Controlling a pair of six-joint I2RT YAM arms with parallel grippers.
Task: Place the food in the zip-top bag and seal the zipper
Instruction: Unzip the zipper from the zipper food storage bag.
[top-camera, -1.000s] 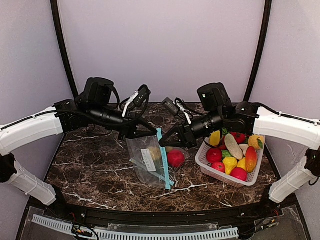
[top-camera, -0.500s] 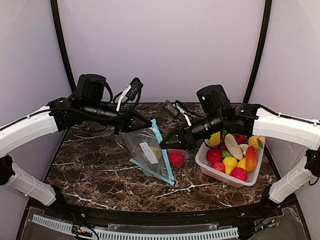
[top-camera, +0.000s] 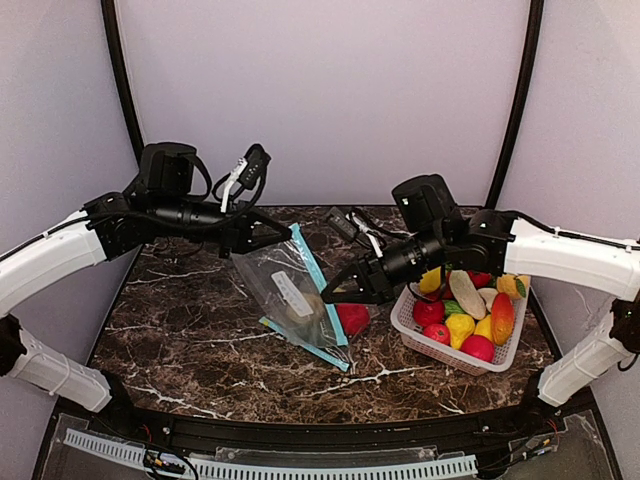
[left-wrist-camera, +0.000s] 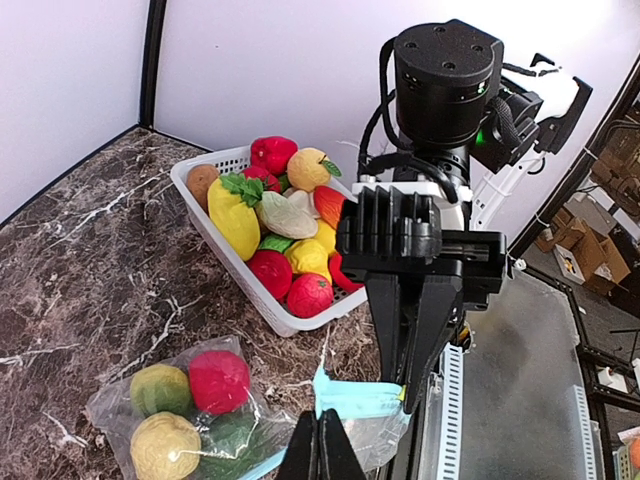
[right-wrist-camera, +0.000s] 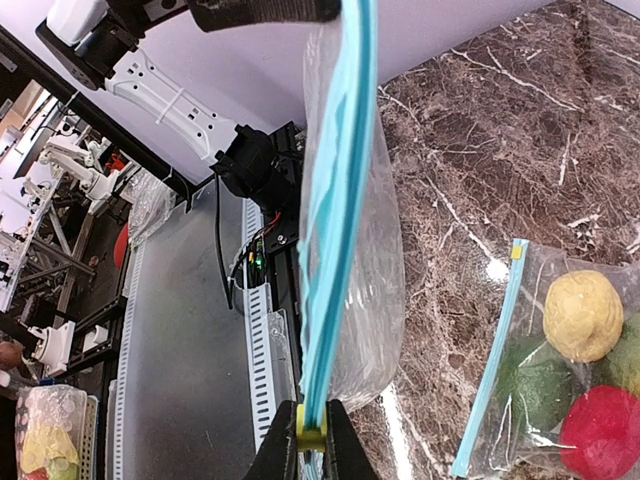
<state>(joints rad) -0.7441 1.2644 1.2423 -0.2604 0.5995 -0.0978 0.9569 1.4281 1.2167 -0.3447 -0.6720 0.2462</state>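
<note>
Top: you're stretching the zip-top bag (top-camera: 285, 295) taut by its zipper (top-camera: 318, 285), likely for sealing. The left end effector (top-camera: 283, 233) is pinching the far end, arm reaching level. The right end effector (top-camera: 335, 291) is angling down.
Left wrist: food (left-wrist-camera: 215, 385) is lying bagged on the tabletop (left-wrist-camera: 80, 260).
Right wrist: the right end effector is nipping the slider (right-wrist-camera: 311, 437).

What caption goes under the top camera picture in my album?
The left gripper and right gripper hold the bag's zipper up beside a basket of food.

A robotics lab: a marble-patterned bench (top-camera: 180, 340) enclosed by plain lilac screens (top-camera: 320, 90), slotted cable duct (top-camera: 300, 467) at the frame's bottom, cardboard boxes (left-wrist-camera: 585, 250) at the right edge of the left wrist view.
</note>
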